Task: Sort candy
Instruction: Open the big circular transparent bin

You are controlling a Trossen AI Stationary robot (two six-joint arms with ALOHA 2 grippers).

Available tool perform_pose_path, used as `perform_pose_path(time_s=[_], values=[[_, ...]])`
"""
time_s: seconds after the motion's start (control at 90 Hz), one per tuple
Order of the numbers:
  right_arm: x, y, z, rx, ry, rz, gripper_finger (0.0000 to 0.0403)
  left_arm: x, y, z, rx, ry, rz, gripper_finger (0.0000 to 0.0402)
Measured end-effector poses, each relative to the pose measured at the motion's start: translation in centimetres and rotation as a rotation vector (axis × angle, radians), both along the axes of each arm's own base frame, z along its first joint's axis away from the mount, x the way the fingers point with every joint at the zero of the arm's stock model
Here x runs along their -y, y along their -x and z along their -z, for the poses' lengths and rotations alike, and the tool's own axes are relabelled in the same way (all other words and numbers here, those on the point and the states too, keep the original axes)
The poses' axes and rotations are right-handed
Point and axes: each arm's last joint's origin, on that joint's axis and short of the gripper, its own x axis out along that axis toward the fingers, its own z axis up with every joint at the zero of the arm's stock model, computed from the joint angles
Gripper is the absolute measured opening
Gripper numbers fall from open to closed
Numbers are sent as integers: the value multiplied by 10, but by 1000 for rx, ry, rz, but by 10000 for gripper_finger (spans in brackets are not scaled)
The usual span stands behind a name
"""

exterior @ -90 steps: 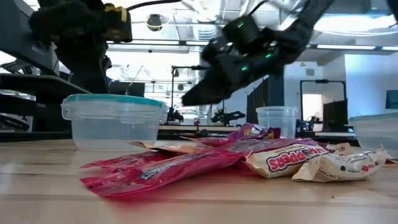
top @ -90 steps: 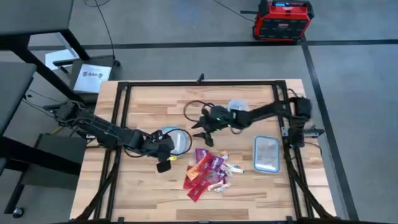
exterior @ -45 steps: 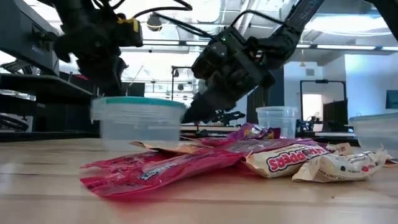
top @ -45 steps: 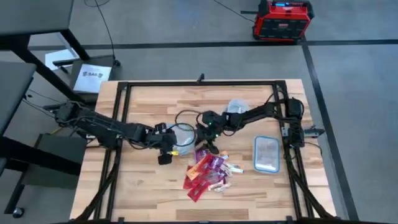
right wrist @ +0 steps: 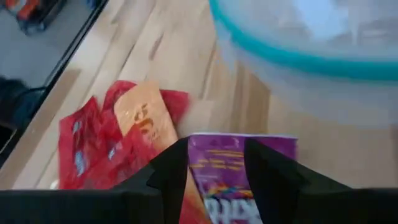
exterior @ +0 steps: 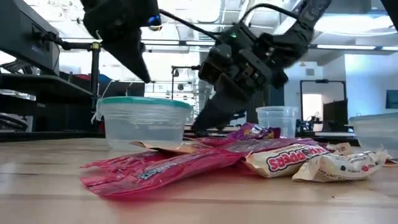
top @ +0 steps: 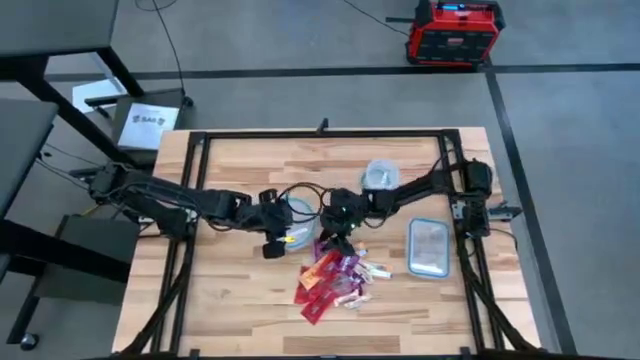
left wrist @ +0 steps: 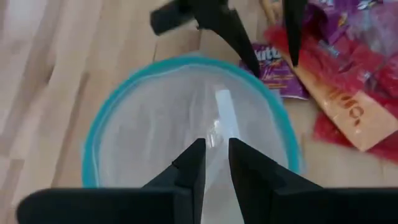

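Candy (top: 333,276) lies in a pile on the worktop (top: 230,300), under the right gripper (right wrist: 214,163), whose fingers stand apart over a purple packet (right wrist: 239,171). Beside it, the left gripper (left wrist: 216,163) hangs above the bowl (left wrist: 155,134), fingers narrowly parted, holding nothing.

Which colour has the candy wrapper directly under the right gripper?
Purple candy wrapper, between the right gripper fingers; the right wrist view shows it best.
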Motion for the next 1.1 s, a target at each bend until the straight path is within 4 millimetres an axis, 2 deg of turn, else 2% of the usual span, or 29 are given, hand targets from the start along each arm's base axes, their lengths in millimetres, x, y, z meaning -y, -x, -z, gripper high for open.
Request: perform_pose_path(time_s=[0.1,0.233,0.489,0.822,1.1], values=[[-11,3,1,68,60,99,141,-7,1,15,32,35,14,57],[-23,4,-2,131,68,127,141,-14,3,34,112,98,54,57],[-23,3,-2,124,53,167,141,-16,16,67,192,148,26,57],[-20,4,0,103,54,157,141,-16,1,77,290,147,22,56],[-17,4,0,100,53,167,141,-15,-10,82,277,150,22,56]])
